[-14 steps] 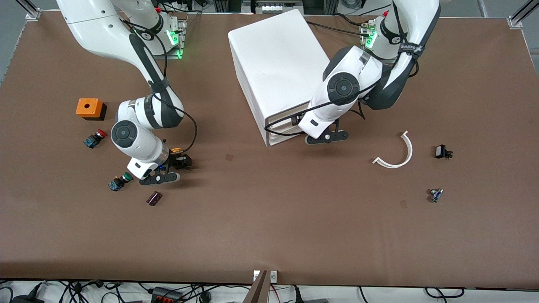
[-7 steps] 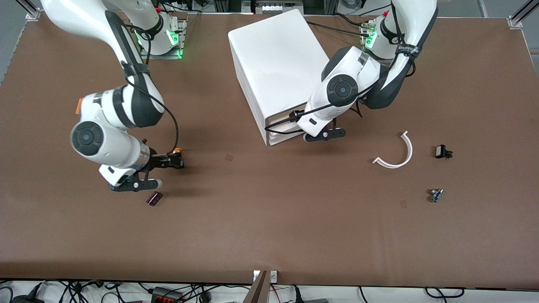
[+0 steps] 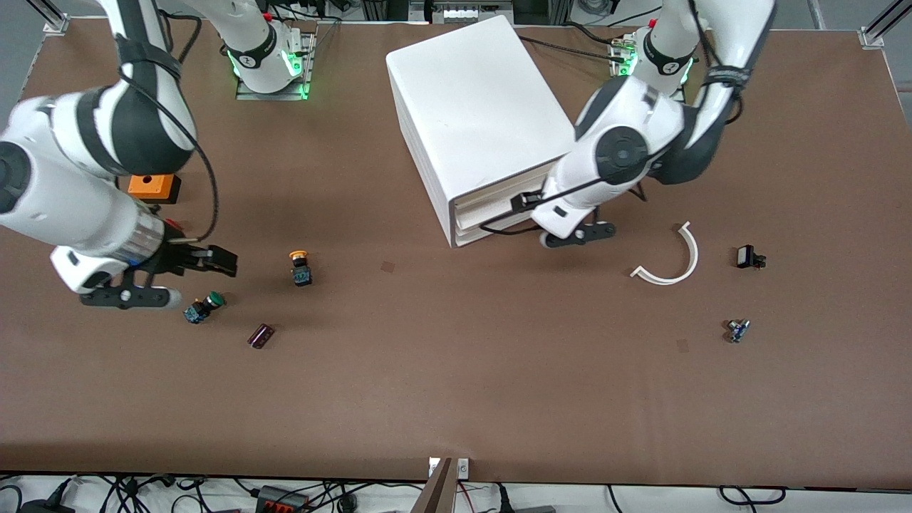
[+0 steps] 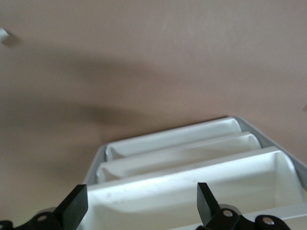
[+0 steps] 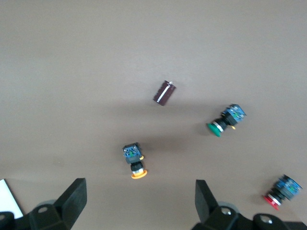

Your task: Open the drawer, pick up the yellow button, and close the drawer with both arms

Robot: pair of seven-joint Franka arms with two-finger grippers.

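Observation:
The orange-yellow button (image 3: 301, 267) lies on the table by itself, toward the right arm's end; it also shows in the right wrist view (image 5: 134, 163). My right gripper (image 3: 226, 262) is open and empty in the air, over the table beside the green-capped button (image 3: 201, 308); in its wrist view (image 5: 139, 206) nothing sits between the fingers. My left gripper (image 3: 536, 214) is open at the front of the white cabinet (image 3: 470, 107). In the left wrist view (image 4: 139, 211) its fingers flank the nearest of the three drawer fronts (image 4: 192, 184) without closing on it.
A red-capped button (image 5: 283, 190), the green-capped one (image 5: 225, 120) and a dark cylinder (image 3: 261, 335) lie near the right gripper. An orange block (image 3: 152, 187) sits half under the right arm. A white curved strip (image 3: 670, 260) and two small parts (image 3: 748, 256) (image 3: 737, 330) lie toward the left arm's end.
My right gripper let go of the orange-yellow button, leaving it on the table, then rose and drew back toward the right arm's end. My left hand shifted along the cabinet front toward the left arm's end.

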